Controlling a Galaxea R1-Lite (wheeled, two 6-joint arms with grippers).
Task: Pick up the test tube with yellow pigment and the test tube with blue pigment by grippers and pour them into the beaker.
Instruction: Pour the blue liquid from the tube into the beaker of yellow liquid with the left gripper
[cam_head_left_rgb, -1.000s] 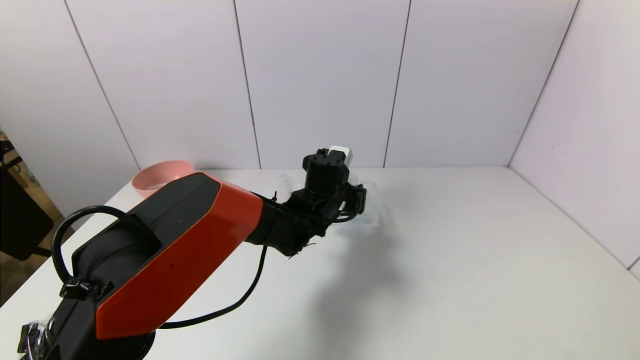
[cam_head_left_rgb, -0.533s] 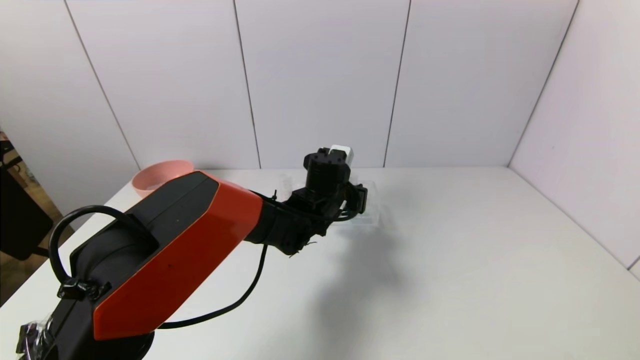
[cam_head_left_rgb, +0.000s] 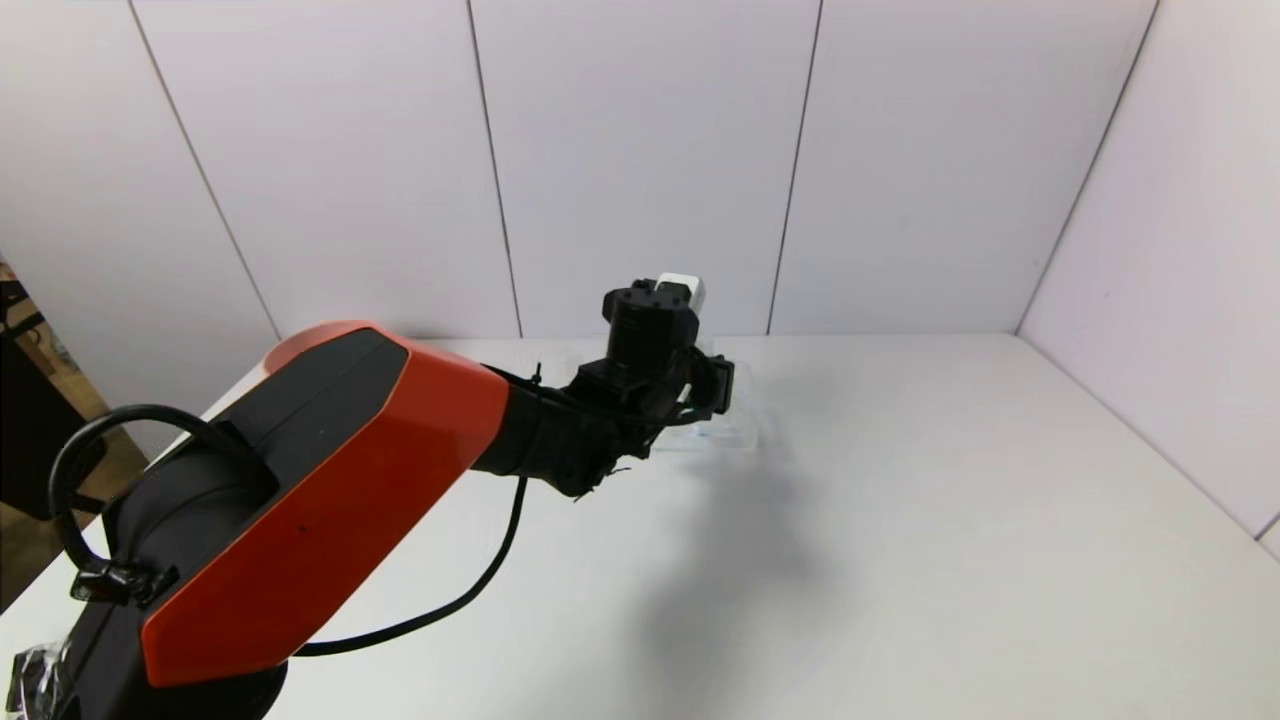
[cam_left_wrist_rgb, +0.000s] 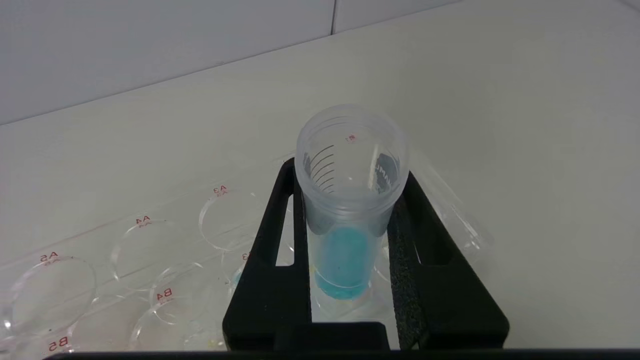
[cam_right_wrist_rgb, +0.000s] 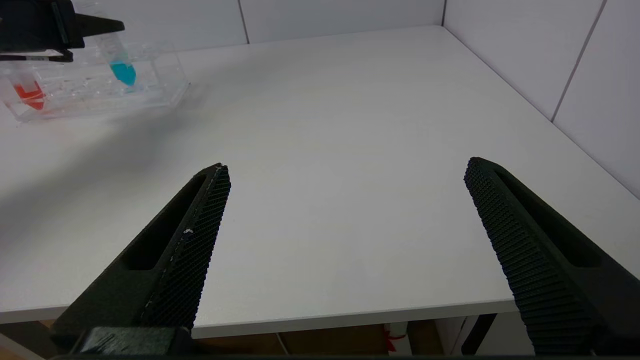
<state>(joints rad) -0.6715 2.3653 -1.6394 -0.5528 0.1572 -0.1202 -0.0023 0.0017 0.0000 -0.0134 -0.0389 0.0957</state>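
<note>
Closest to the robot, the right gripper (cam_right_wrist_rgb: 345, 250) is just hanging out at the near edge of the white surface (cam_right_wrist_rgb: 350, 125) with its fingers spread wide and nothing between them, so I'd guess it's parked until it's needed for the other tube. Further out, the left gripper (cam_left_wrist_rgb: 350, 260) is where the action is: it's reached across to the clear tube rack (cam_right_wrist_rgb: 100, 95) near the far wall and it's clamped tight on the test tube with blue pigment (cam_left_wrist_rgb: 350, 200), both foam-lined fingers (cam_left_wrist_rgb: 405, 250) pressing on the tube's sides below the open rim. The tube sits upright with the blue liquid pooled in its cone-shaped bottom, which makes sense, since keeping it vertical is what stops it spilling before the pour. From the right wrist view the blue tip looks like it's right at the rack's top level, so I can't tell for sure if it's fully clear of its hole yet. A red tube (cam_right_wrist_rgb: 30, 95) sits at the other end of the rack. The rack's labelled holes next to the gripper look empty. I can't spot the yellow tube or the beaker anywhere; the left arm (cam_head_left_rgb: 330, 480) blocks a lot of the head view.
</note>
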